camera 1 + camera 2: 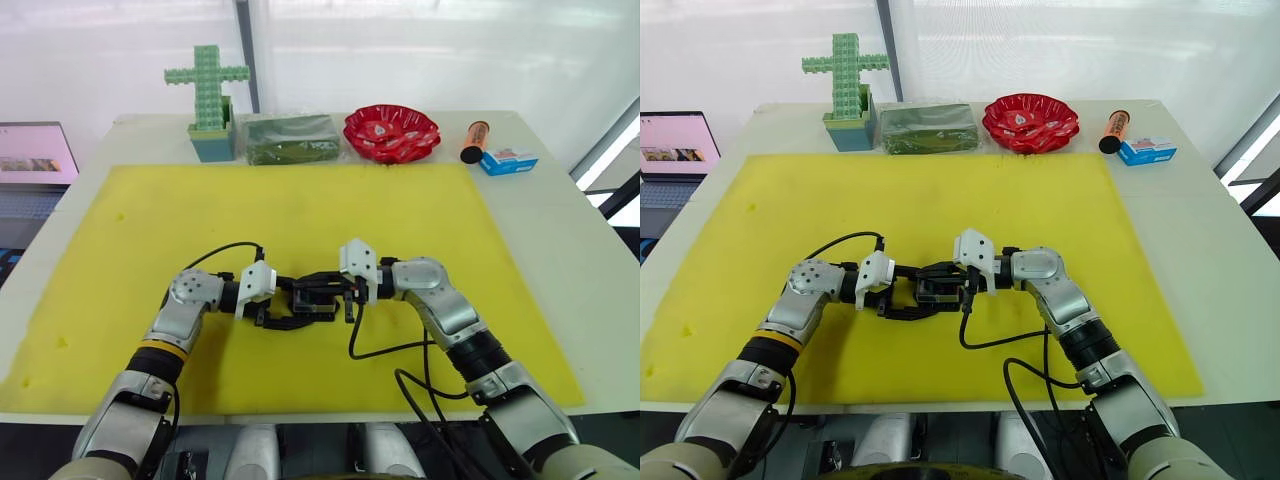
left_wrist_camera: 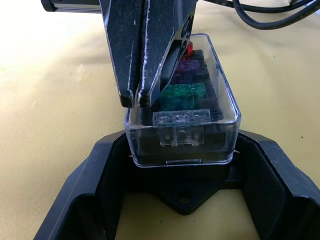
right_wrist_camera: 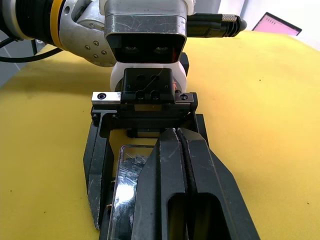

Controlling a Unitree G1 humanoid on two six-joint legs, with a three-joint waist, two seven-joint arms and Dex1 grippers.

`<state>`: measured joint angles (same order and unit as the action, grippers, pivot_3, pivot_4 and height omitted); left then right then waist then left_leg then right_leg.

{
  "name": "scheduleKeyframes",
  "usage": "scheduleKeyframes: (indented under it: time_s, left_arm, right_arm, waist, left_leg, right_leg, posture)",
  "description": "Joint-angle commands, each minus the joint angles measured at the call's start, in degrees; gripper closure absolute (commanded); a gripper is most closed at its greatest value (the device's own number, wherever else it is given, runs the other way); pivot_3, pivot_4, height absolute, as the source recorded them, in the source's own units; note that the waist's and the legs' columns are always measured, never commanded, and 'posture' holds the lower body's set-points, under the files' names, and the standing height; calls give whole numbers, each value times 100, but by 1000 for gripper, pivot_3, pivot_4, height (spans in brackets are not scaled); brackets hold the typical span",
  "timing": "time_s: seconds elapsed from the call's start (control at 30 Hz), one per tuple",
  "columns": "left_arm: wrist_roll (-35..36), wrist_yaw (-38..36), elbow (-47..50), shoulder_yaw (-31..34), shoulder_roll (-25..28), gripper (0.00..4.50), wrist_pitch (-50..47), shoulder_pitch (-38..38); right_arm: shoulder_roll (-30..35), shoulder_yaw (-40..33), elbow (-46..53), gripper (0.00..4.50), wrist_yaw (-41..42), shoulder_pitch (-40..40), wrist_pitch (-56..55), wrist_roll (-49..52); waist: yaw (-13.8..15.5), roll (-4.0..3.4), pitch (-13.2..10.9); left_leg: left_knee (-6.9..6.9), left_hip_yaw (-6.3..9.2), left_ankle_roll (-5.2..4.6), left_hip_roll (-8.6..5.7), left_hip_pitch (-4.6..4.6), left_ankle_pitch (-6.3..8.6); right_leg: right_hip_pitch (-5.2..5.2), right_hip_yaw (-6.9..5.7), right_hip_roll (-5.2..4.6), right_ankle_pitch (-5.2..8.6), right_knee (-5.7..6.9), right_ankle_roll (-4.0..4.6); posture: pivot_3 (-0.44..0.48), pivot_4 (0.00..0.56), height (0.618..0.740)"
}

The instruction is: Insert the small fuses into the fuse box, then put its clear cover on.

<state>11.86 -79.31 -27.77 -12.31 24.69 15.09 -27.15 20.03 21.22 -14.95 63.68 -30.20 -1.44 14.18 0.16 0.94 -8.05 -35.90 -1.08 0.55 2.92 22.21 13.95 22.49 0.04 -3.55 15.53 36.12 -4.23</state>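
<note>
The black fuse box (image 2: 182, 145) stands on the yellow mat (image 1: 300, 210), with the clear cover (image 2: 222, 100) sitting over it. Through the cover I see a green fuse (image 2: 182, 92), a purplish fuse (image 2: 189, 65) and a red fuse (image 2: 189, 48) in their slots. My left gripper (image 2: 183, 150) clasps the box's base from both sides. The shut fingers of my right gripper (image 3: 175, 134) lie nearly level over the top of the cover (image 3: 125, 180). The two grippers meet at the mat's near middle (image 1: 315, 295).
Along the table's far edge stand a green cross-shaped block tower (image 1: 207, 90), a dark green box (image 1: 290, 138), a red bowl (image 1: 391, 132), an orange tube (image 1: 473, 141) and a blue-white carton (image 1: 508, 160). A laptop (image 1: 35, 152) sits off the table's left.
</note>
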Motion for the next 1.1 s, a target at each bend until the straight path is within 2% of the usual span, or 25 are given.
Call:
scheduleKeyframes:
  time_s: [0.03, 0.23, 0.4, 0.6, 0.73, 0.83, 1.1]
  left_arm:
    - [55, -68, 172, 11, 22, 1681, 11, 63]
    - [56, -58, 182, 17, 25, 1681, 3, 79]
    - [60, -54, 186, 27, 39, 1681, -1, 117]
    - [69, -47, 168, 33, 52, 1681, 2, 128]
    - [70, -41, 132, 40, 59, 1681, 14, 107]
    - [67, -30, 105, 46, 67, 1681, 1, 82]
    - [106, -31, 282, 52, 192, 1681, -397, 116]
  right_arm:
    - [66, 220, -319, 4477, 68, 332, 311, -345]
    - [132, -72, 272, 4477, 55, 347, 287, -118]
    - [373, -406, 1242, 4477, 84, 276, 860, 245]
    - [978, -939, 2438, 4477, 184, 309, 1753, 843]
    - [1478, -1191, 2857, 4477, 313, 452, 1888, 937]
    - [1817, -1337, 2908, 3906, 550, 594, 1729, 922]
    - [2269, -1600, 2894, 1054, 762, 750, 1839, 1057]
  waist:
    - [0, 0, 0]
    - [7, -1, -1]
    - [21, -2, -4]
    - [42, -4, -13]
    - [46, -2, -14]
    - [47, 0, -16]
    - [31, 2, -18]
  left_leg:
    - [0, 0, 0, 0, 0, 0]
    - [2, 0, 0, 0, 7, 0]
    - [1, 0, 0, 0, 21, 0]
    - [2, -1, 0, 0, 30, 0]
    - [4, -2, 0, 0, 30, 1]
    - [4, -2, 0, 0, 31, 1]
    - [5, -3, 0, 1, 31, 1]
  right_leg:
    - [0, 0, -1, 0, 0, 0]
    - [7, 0, -2, 0, -1, 1]
    - [21, 0, -3, 0, -1, 1]
    - [31, 0, -4, 0, -1, 2]
    - [32, -1, -5, 0, -5, 2]
    - [32, -1, -5, 1, -8, 3]
    - [34, 0, -4, 1, -9, 3]
  posture:
    - [0, 150, 740]
    - [0, 150, 740]
    - [0, 150, 740]
    - [0, 150, 740]
    - [0, 150, 740]
    - [0, 150, 740]
    - [0, 150, 740]
